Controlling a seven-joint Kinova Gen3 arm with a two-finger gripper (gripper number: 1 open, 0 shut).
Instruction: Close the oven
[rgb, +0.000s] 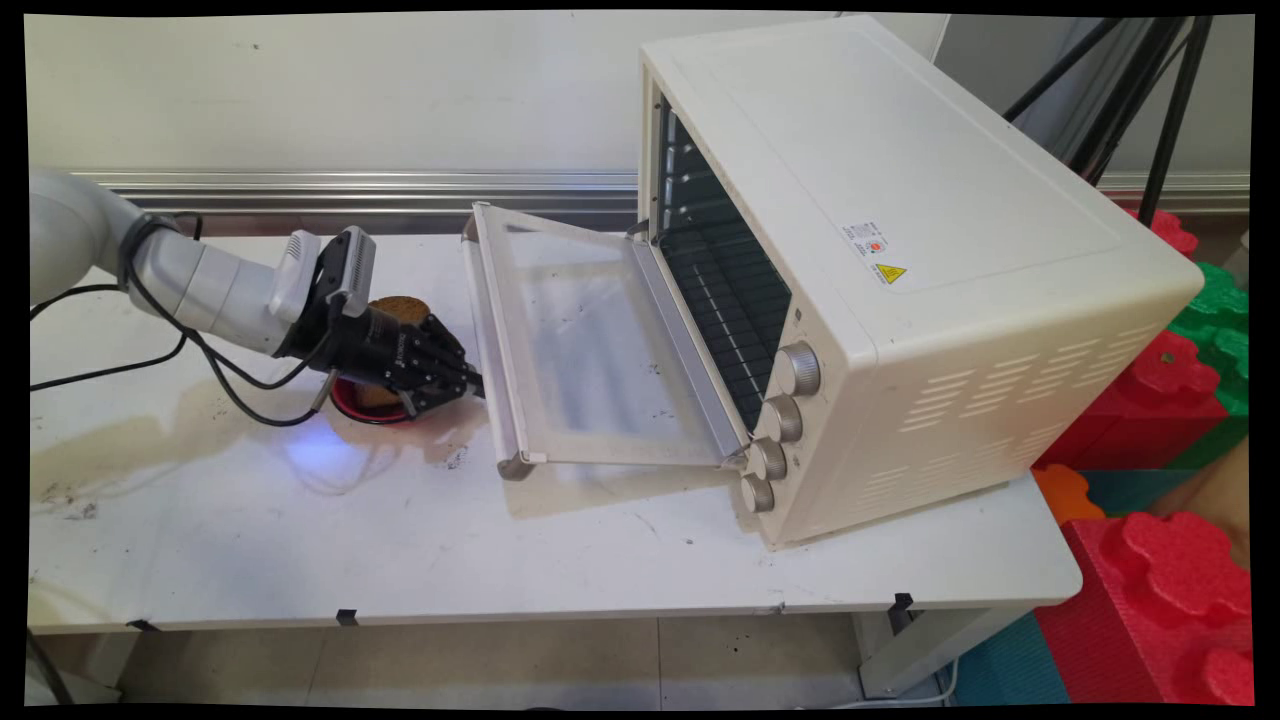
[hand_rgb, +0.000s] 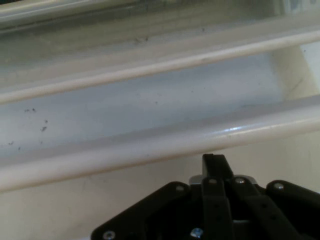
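Oven door (rgb: 590, 350) open, gripper (rgb: 470, 385) seemingly touching handle (rgb: 497, 340)

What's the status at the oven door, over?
Gripper shut, fingertips at the handle of the open oven door. Oven on the table, cavity exposed. Red bowl with brown bread behind the hand.

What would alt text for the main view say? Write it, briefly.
A white robot arm's black tool reaches low across a white table to the handle edge of a cream toaster oven's folded-down glass door. Behind the tool, a red dish holds something round and brown.
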